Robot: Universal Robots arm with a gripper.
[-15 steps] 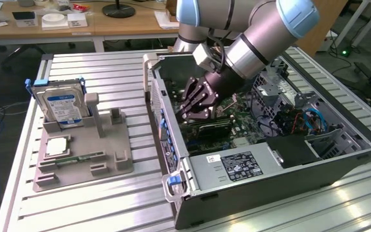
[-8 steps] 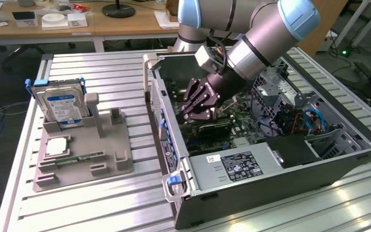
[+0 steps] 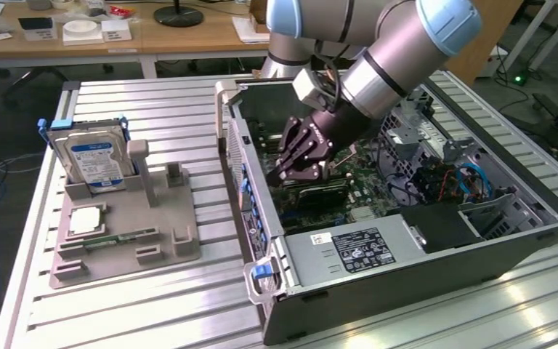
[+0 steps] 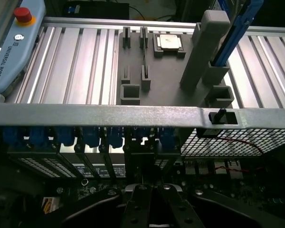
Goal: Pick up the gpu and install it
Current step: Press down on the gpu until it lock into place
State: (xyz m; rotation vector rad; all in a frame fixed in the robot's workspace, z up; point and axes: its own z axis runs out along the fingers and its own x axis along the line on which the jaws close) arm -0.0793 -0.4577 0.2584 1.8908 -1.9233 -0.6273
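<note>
In the exterior view the gripper (image 3: 296,177) is closed down inside the computer case (image 3: 395,283), right over the gpu (image 3: 320,190) seated on the motherboard. In the wrist view the closed gripper (image 4: 148,202) faces the case's rear wall; a misaligned card could jam or bend.

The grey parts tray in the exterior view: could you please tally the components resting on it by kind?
Hard drive: 1
Processor chip: 1
Memory stick: 1
Total: 3
</note>
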